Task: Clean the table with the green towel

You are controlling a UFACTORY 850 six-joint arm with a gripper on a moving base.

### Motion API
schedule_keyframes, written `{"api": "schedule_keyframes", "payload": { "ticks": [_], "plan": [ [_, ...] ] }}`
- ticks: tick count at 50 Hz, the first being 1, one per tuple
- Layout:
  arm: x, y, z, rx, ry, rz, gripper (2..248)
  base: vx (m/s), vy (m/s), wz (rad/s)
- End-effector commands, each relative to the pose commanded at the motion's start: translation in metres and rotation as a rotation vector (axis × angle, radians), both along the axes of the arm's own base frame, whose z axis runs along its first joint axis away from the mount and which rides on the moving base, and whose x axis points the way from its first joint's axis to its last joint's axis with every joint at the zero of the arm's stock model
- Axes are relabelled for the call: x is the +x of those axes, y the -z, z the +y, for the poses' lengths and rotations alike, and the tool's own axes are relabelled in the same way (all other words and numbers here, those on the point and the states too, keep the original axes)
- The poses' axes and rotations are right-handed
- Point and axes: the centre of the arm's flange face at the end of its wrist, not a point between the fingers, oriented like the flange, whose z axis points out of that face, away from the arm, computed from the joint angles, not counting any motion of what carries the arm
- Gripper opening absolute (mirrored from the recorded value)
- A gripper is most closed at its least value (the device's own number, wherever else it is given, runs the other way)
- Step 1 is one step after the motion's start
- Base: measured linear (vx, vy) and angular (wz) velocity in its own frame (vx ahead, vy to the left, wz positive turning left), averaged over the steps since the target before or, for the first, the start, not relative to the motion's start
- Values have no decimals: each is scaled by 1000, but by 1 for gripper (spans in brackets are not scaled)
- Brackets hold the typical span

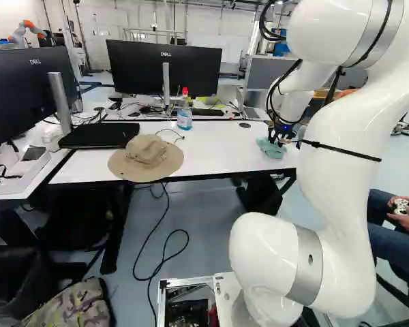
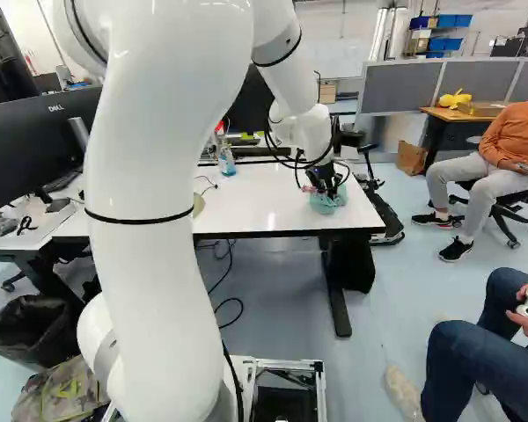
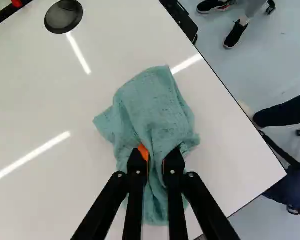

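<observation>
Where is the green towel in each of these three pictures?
Left base view: green towel right of the middle, on the white tabletop.
Right base view: right of the middle, near the tabletop's right end.
Wrist view: pinched in the claw, spreading ahead of it.
Shared landmark: the white tabletop.
</observation>
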Motion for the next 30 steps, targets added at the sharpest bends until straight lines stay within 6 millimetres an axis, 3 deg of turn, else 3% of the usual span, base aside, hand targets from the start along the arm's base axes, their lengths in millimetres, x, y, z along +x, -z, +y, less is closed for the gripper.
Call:
{"api": "schedule_keyframes", "payload": {
  "ticks": [11,30],
  "plan": [
    [14,1,-12,-6,7,-10,48,0,0,0],
    [5,1,-45,-9,61,-16,48,0,0,0]
  ]
}}
